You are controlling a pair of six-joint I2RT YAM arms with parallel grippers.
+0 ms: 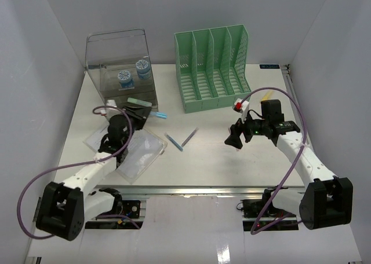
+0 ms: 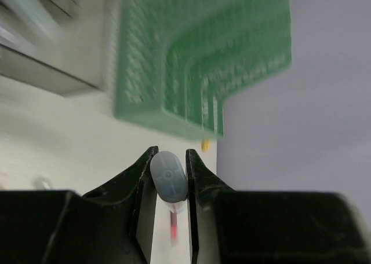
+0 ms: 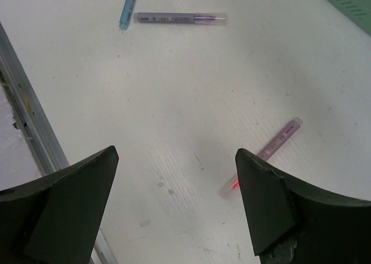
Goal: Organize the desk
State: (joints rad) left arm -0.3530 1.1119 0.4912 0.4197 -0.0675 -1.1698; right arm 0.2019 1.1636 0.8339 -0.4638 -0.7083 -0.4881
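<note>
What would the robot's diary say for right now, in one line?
left claw: shut on grey-capped pen | right claw: open above pink pen | desk: blue pen, purple pen lying loose

Bench [image 1: 214, 160]: large flat white rectangular top, level, fills centre of frame. Metal rail [image 1: 191, 189] along near long edge, lower frame. Faint scuffs.

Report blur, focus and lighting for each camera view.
Left wrist: the green file rack is smeared, while the left gripper and its grey-capped pen are sharp. Right wrist: the desk and pink pen are crisp between the dark fingers of the right gripper. Top external: even light, soft shadows.
</note>
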